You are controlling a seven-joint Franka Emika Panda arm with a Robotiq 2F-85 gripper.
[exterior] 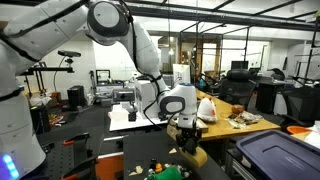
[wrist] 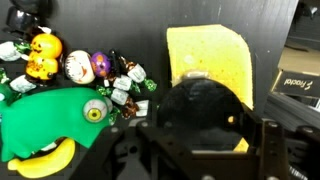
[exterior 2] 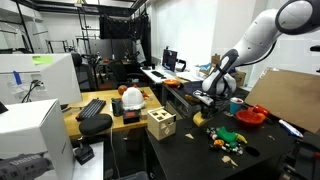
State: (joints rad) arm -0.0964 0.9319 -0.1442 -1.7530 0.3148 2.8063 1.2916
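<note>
In the wrist view of my gripper (wrist: 205,128) a dark round shape is seen between the two black fingers, over a yellow foam-like piece (wrist: 200,105). The piece shows against the black table (wrist: 150,40), partly hidden by the dark shape. In both exterior views the gripper (exterior: 184,128) (exterior 2: 206,101) hangs low over the table, at the yellow piece (exterior: 194,155) (exterior 2: 198,118). What the dark shape is, and what exactly the fingers hold, cannot be made out.
A pile of small toys lies beside it: a green one with an eye (wrist: 55,120), orange pumpkin figures (wrist: 42,55), a purple ball (wrist: 101,66). A wooden box with holes (exterior 2: 160,124), a red bowl (exterior 2: 250,115), a cardboard sheet (exterior 2: 288,95) and a dark bin (exterior: 275,155) stand around.
</note>
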